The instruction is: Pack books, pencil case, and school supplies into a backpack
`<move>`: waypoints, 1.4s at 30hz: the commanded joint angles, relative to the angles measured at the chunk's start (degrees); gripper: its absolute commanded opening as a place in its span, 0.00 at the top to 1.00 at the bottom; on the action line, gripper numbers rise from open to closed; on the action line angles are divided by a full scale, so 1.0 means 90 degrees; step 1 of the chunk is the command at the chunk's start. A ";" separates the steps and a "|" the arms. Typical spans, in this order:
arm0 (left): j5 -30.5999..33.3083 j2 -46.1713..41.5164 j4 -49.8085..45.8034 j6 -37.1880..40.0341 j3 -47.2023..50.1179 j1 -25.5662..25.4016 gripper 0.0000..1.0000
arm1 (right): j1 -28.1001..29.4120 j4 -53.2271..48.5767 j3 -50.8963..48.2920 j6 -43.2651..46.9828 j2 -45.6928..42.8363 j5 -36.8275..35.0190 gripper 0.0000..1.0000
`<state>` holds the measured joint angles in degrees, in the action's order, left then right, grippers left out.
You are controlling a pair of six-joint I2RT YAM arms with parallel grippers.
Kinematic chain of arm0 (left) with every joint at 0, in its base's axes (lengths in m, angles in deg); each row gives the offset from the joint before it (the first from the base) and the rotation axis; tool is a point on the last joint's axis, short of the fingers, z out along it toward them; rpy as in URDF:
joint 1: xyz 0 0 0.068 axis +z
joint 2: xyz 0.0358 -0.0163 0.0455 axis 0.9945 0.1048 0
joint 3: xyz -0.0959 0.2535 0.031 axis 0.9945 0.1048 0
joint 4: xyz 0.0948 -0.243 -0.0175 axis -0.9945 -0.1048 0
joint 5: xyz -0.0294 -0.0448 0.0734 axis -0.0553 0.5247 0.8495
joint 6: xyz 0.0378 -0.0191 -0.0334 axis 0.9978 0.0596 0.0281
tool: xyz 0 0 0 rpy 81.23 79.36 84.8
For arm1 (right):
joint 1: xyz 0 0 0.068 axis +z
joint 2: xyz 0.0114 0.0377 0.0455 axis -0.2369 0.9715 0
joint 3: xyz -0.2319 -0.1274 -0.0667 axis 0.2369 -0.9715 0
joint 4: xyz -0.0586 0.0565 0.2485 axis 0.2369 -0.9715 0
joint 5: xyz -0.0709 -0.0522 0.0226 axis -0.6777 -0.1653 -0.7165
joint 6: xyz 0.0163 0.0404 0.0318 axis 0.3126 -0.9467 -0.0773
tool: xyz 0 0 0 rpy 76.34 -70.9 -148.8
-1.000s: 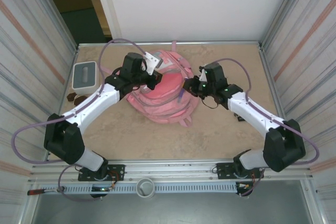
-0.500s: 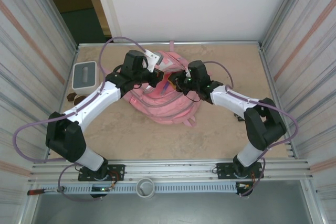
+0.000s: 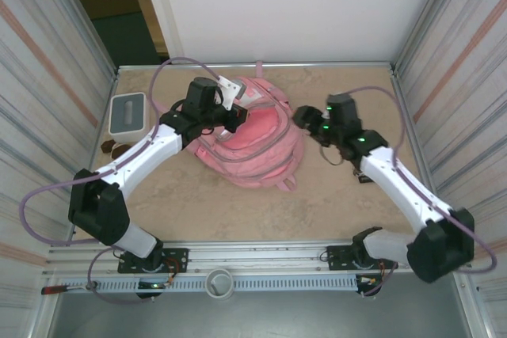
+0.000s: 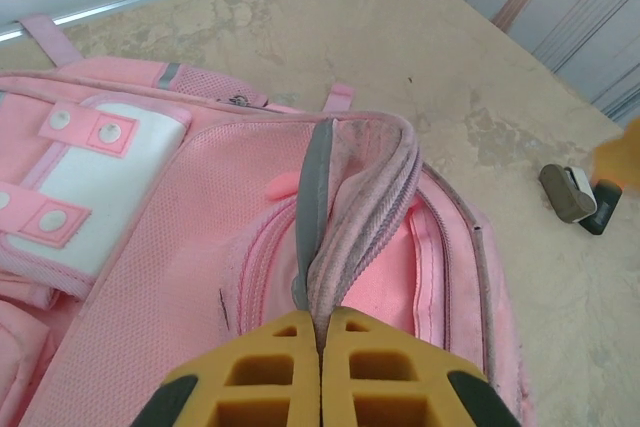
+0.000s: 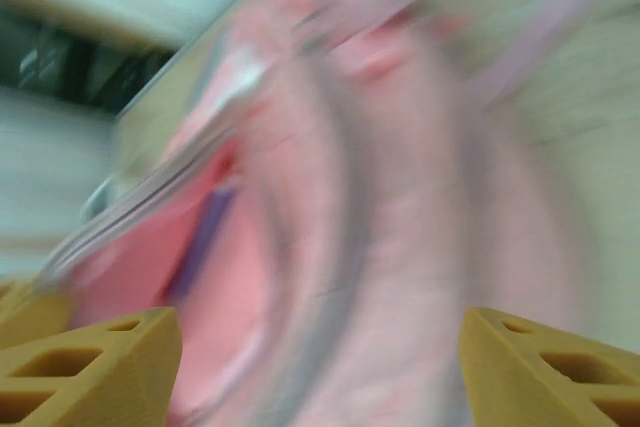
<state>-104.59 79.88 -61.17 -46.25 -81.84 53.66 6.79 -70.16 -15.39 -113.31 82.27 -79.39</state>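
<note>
Left wrist, left gripper (image 4: pixel 321 322) pinching backpack (image 4: pixel 180 237) flap (pink), right gripper (image 5: pixel 320 332) spread

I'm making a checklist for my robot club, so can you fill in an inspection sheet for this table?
Surface: beige mottled table, no spills seen.
Job's things: pink backpack lying mid-table with its zip edge lifted; short dark piece on the table to its right.
Clutter: white box with grey top at the left edge; small dark brown lumps beside it.
Grippers: left gripper fingers shut on the backpack's zip edge; right gripper fingers open, holding nothing.
Cables: purple cables loop above both arms.
Surroundings: ribbed panels on both sides, white wall behind, metal rail at the near edge.
</note>
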 commanded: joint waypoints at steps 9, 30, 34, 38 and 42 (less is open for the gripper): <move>-0.0331 -0.0290 0.1003 -0.0083 0.0141 0.0059 1.00 | -0.3053 -0.1929 -0.0503 0.2142 0.1054 -0.1175 0.09; -0.0694 -0.0260 0.1412 -0.0269 0.0548 0.0367 1.00 | -0.2625 -0.1554 -0.0254 0.2366 0.3061 -0.1205 0.38; -0.0699 -0.0241 0.1404 -0.0270 0.0540 0.0374 1.00 | -0.2352 -0.1545 -0.0136 0.2412 0.2955 -0.1107 0.56; -0.0715 -0.0202 0.1404 -0.0286 0.0529 0.0381 1.00 | -0.1781 -0.1656 0.0122 0.2570 0.2390 -0.0902 0.68; -0.0705 -0.0177 0.1404 -0.0300 0.0508 0.0376 1.00 | -0.1253 -0.1694 0.0374 0.2601 0.1606 -0.0015 0.72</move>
<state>-109.99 79.64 -53.57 -48.28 -76.81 56.30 -6.70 -84.37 -15.15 -91.21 102.97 -85.33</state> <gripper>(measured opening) 0.071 0.320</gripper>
